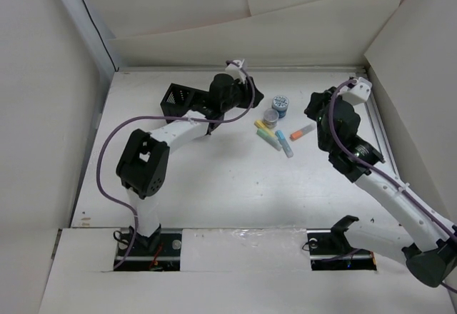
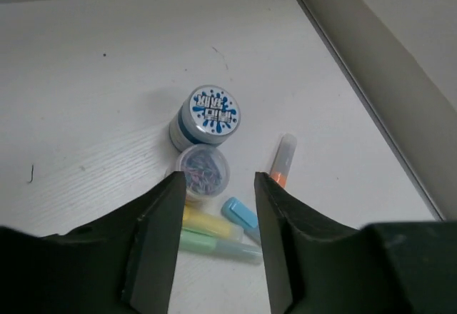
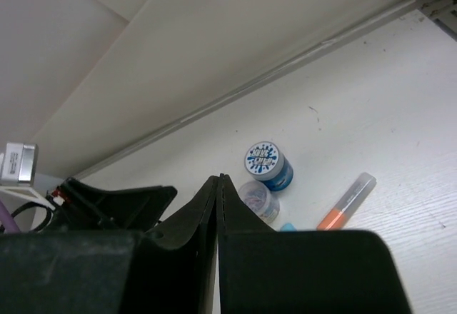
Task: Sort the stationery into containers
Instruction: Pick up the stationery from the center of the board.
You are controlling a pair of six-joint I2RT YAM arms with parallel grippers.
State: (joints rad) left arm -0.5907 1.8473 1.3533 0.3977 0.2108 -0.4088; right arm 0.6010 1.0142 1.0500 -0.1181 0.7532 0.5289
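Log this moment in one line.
left gripper: open, empty, facing clear round jar | right gripper: shut, empty | yellow, green, blue, orange sticks: on table, outside black slotted plastic organizer box

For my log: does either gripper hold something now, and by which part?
Nothing is held. The left gripper is open with an empty gap; the right gripper is shut on nothing.

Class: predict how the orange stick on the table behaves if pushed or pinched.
Orange stick: round-bodied and lying flat on the table, so it probably rolls if nudged sideways. It looks straight and rigid. Smooth plastic may slip.
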